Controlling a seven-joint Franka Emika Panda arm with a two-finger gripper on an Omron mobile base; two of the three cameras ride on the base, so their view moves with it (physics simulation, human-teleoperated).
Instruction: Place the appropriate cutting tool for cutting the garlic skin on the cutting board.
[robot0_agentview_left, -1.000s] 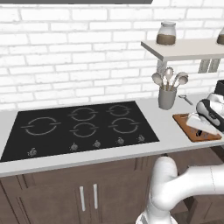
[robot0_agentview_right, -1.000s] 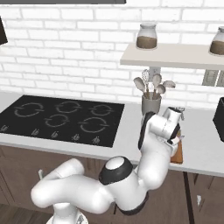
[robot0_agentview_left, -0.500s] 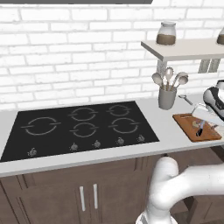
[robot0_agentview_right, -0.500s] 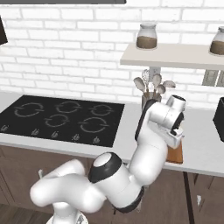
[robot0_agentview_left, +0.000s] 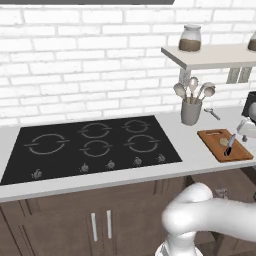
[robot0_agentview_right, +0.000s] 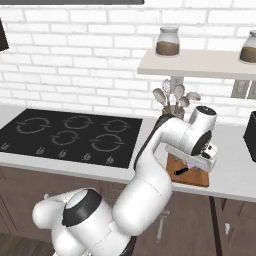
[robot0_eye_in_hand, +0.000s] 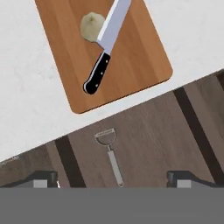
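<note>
The cutting board (robot0_eye_in_hand: 131, 52) lies on the pale counter near its front edge. On it rests the knife (robot0_eye_in_hand: 103, 59), its dark handle toward the counter edge and its blade beside the garlic (robot0_eye_in_hand: 91, 26). My gripper (robot0_eye_in_hand: 113, 177) is open, high above and off the board's front edge, with nothing between its fingers. In the left base view the board (robot0_agentview_left: 215, 136) carries the knife (robot0_agentview_left: 229, 145) and garlic (robot0_agentview_left: 223, 142), and my hand sits at the right edge. In the right base view my gripper (robot0_agentview_right: 196, 162) hangs over the board (robot0_agentview_right: 192, 179).
A grey holder with spoons and ladles (robot0_agentview_left: 191, 102) stands behind the board, with a loose spoon (robot0_agentview_left: 212, 113) beside it. The black cooktop (robot0_agentview_left: 95, 145) lies to the left. A shelf holds a jar (robot0_agentview_left: 190, 39). A cabinet handle is below the counter.
My gripper has lifted off the cutting board and drawn back past its front edge. The knife stays lying on the board beside the garlic.
</note>
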